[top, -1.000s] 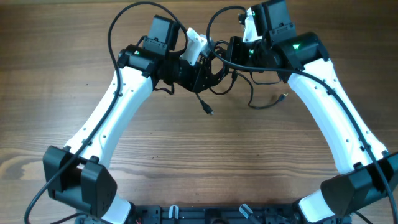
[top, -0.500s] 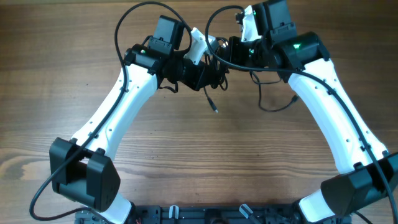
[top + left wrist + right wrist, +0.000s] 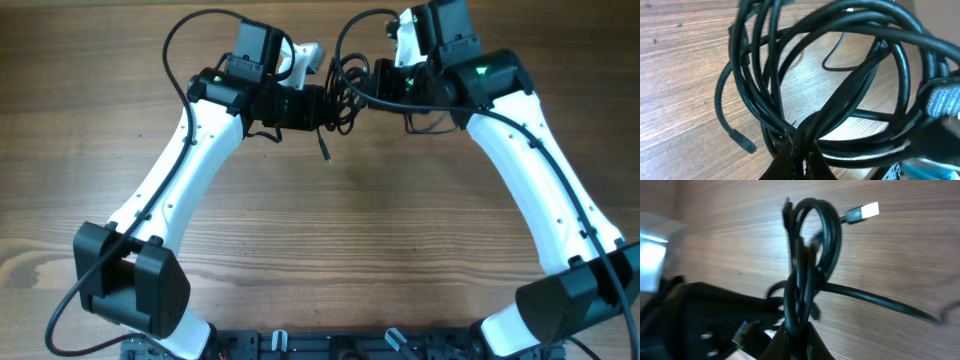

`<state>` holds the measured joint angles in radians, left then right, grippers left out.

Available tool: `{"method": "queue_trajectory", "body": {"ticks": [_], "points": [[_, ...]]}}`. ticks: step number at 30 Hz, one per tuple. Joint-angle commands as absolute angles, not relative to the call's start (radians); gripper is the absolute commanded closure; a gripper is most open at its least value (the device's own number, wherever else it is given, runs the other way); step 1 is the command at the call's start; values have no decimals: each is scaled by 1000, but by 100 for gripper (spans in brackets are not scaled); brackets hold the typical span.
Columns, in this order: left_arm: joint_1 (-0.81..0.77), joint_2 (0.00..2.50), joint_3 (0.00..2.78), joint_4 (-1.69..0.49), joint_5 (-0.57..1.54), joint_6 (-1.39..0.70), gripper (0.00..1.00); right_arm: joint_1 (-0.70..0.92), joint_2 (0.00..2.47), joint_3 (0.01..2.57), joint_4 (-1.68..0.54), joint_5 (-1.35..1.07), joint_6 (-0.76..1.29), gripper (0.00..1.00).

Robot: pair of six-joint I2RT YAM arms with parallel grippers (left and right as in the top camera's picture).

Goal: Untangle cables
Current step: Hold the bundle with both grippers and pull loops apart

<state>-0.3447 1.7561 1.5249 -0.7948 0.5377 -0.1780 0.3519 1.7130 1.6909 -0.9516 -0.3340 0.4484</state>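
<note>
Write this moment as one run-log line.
left jaws: shut on thin black tangled cables; right jaws: shut on same cables; loose plug end: hanging over wooden table

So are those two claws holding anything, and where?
Yes. Both are shut on the cables: the left gripper pinches several strands where the coil bunches, and the right gripper clamps a bunch of loops.

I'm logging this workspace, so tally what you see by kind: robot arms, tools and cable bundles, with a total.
white robot arms: 2 (left, right)
tools: 2 (left tool, right tool), each shut on the bundle
tangled bundle of black cables: 1; the separate cords in it cannot be counted
Total: 5
</note>
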Motion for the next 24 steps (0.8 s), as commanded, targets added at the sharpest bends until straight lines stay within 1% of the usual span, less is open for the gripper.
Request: {"method": "queue_trajectory", "body": {"ticks": [1, 3, 7, 8, 10, 11, 13, 16, 18, 19, 21, 24], "points": [[-289, 1769, 1536, -809, 255, -299, 96, 332, 1702, 1694, -993, -53, 478, 96], [-289, 1769, 1536, -809, 224, -304, 96, 332, 1702, 1694, -1003, 67, 494, 96], [-289, 1769, 1536, -809, 214, -304, 96, 332, 1702, 1695, -1005, 164, 507, 94], [-289, 1769, 1536, -808, 215, -304, 96, 328, 1702, 1698, -1004, 123, 493, 85], [-289, 1769, 1536, -809, 216, -305, 96, 323, 1702, 1705, -986, -4, 431, 73], [-289, 1769, 1536, -809, 220, -309, 96, 323, 1702, 1712, -966, -120, 378, 68], [-290, 1769, 1536, -808, 239, -327, 96, 323, 1702, 1722, -930, -318, 323, 65], [-287, 1767, 1538, -789, 381, -327, 96, 330, 1702, 1720, -885, -496, 331, 63], [-281, 1763, 1538, -775, 469, -334, 96, 330, 1702, 1720, -884, -496, 386, 63], [-272, 1758, 1538, -767, 507, -374, 96, 330, 1702, 1718, -881, -496, 416, 63], [-250, 1747, 1538, -753, 554, -490, 96, 331, 1702, 1708, -869, -504, 449, 68], [-219, 1745, 1538, -714, 686, -596, 96, 349, 1710, 1707, -857, -535, 448, 69]]}}
